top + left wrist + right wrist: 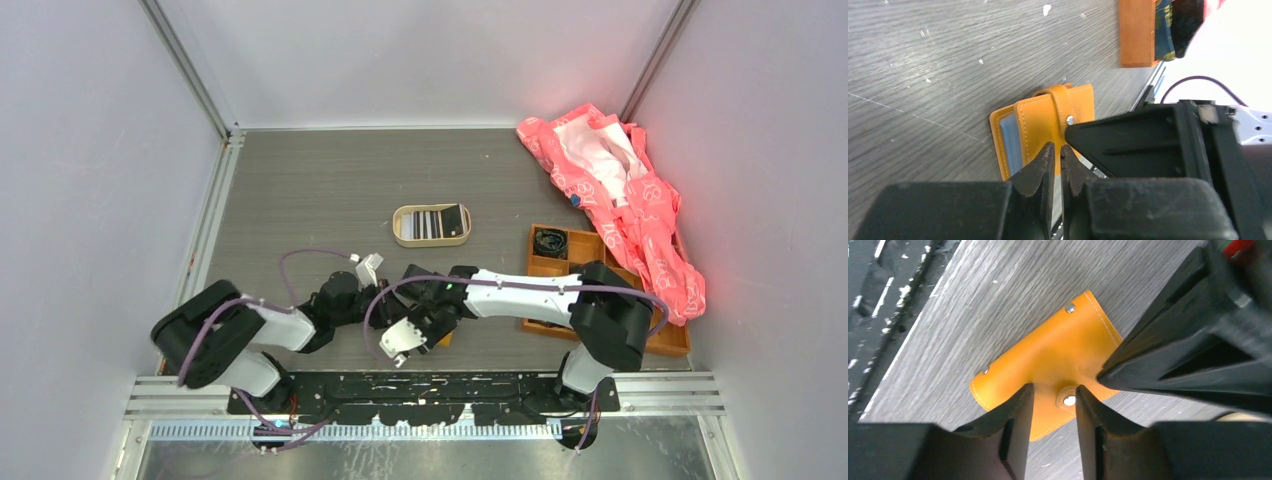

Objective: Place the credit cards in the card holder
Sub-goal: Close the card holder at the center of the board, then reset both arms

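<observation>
Closest up in its own wrist view, the right claw [1053, 390] stands part open w/ nothing held. Its two black fingers sit astride the snap tab of the small flat orange leather card holder [1048, 352], the round metal stud [1068, 400] showing btwn them. The card holder lies flat on the grey wood-grain tabletop [923, 75] near the front edge, btwn the arm bases, w/ a pale blue sliver of lining peeping at one side. The left claw [1056, 150] is all but closed, just a slit, tips down at the cover beside the tab; nothing visibly in it. Step in hand is prob. popping the snap: best to close right by the stud, peel up slowly & let the left tips pin the cover so it doesn't skid or lift whole. Flat pieces, prob. the credit cards [425, 224], sit in the oval beige tin [432, 243], well apart further back. Pose: the left arm [270, 325] & right arm [520, 290] both reach low & inward, wrists meeting over the card holder.
</observation>
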Tool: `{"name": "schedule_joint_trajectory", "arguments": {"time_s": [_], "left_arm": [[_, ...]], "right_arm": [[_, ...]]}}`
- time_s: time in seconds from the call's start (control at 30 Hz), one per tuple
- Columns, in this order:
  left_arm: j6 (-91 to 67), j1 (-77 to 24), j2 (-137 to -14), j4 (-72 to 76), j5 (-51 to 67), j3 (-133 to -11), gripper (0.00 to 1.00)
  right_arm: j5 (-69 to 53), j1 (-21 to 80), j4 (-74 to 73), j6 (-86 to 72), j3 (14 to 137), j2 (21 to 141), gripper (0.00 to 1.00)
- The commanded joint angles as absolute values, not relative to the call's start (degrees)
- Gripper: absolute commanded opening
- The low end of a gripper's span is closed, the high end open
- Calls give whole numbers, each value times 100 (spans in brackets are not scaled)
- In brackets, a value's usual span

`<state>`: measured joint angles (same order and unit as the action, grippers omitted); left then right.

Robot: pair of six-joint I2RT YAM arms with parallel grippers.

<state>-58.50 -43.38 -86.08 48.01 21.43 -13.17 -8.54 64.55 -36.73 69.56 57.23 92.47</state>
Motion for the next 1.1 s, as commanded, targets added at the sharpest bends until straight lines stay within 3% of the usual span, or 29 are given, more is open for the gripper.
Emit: {"name": "schedule_joint_trajectory", "arguments": {"time_s": [0.0,0.13,0.33,0.4,0.43,0.47,0.63,0.77,0.9,1.07], "left_arm": [[-5317,-4333,-7361,3428,1863,-1535,13],[-4594,-4333,-5962,1738,1463,-1825,19],[-4058,-4317,-4285,374,942,-1796,48],[-4110,-4308,-3906,326,996,-1648,53],[-4137,-4307,-3737,319,1044,-1588,55],[-4173,-4302,-3581,298,1092,-1553,57],[-4367,-4302,-2647,108,1066,-1632,76],[-4266,-4299,-1954,-590,855,-2078,90],[-3909,-4298,-1635,-1852,477,-2836,91],[-3502,-4298,-1603,-3121,460,-3879,91]], "right_arm": [[-1949,5989,-4293,6391,5884,8705,46],[-2219,5495,-4564,6381,5921,8059,58],[-2912,4320,-4764,5823,6203,7191,65],[-3111,3749,-4468,4704,6311,6880,80],[-3119,3450,-4242,4171,6368,6739,95],[-3207,3082,-4105,3638,6410,6602,99],[-4207,1035,-3550,964,6472,6060,99],[-3744,361,-3059,-86,6326,5316,99],[-3346,84,-3307,-43,6615,5012,99],[-2031,79,-3261,-1370,7101,4905,100]]}}
